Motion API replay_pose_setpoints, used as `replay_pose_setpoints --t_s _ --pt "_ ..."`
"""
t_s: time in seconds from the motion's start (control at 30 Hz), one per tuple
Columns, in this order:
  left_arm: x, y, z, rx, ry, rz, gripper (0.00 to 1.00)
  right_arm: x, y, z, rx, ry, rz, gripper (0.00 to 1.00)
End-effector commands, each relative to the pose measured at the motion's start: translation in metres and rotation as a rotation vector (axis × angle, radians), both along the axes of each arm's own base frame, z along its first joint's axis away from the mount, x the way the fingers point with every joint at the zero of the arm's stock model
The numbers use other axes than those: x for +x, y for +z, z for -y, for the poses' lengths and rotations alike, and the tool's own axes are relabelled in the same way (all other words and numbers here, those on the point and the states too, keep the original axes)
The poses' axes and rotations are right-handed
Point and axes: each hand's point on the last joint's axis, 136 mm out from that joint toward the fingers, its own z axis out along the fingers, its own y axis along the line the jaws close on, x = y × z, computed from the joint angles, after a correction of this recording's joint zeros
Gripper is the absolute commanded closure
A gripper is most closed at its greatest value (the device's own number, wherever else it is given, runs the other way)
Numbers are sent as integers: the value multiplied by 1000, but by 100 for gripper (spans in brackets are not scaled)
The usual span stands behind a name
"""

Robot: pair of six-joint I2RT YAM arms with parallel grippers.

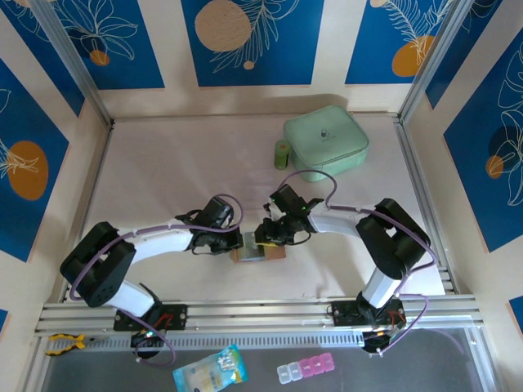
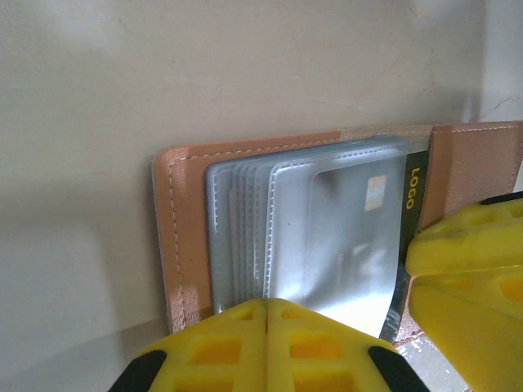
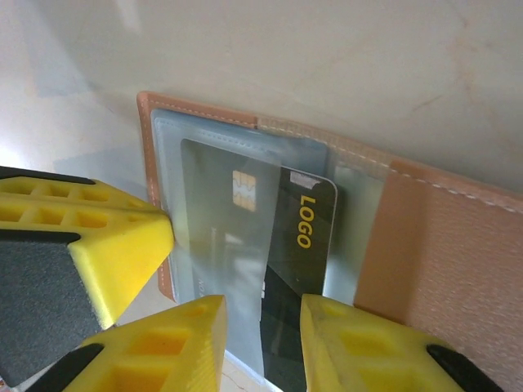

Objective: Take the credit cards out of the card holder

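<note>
From above, the card holder lies spread on the worktop, with the left pincer and right pincer at its two ends. On the left wrist, the left pincer is clenched and empty, pressing the holder's edge. On the right wrist, the right pincer stands parted astride the dark credit card, which is partly out of its sleeve. No card is free yet.

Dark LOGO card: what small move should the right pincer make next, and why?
Probably close the right pincer on the dark card and draw it out: the card sticks partway out of its clear sleeve, its edge between the open jaws, while the shut left pincer seems to pin the card holder.
</note>
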Motion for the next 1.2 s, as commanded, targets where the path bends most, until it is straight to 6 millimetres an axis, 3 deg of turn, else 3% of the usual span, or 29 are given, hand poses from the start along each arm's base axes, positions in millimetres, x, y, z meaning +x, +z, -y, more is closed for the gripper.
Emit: replay_pose_setpoints --t_s 0.0,0.57,0.83,1.17 --pt "-7 -3 -5 35 -9 -25 93 0 5 10 -32 -2 19 70" --pt "3 24 15 -17 -48 23 94 1 21 8 52 -7 30 69" --pt "-1 13 32 -32 -84 -8 97 4 13 12 85 -23 -1 69" --pt "-7 -5 18 44 -68 -42 99 2 -5 16 88 -19 -55 73"
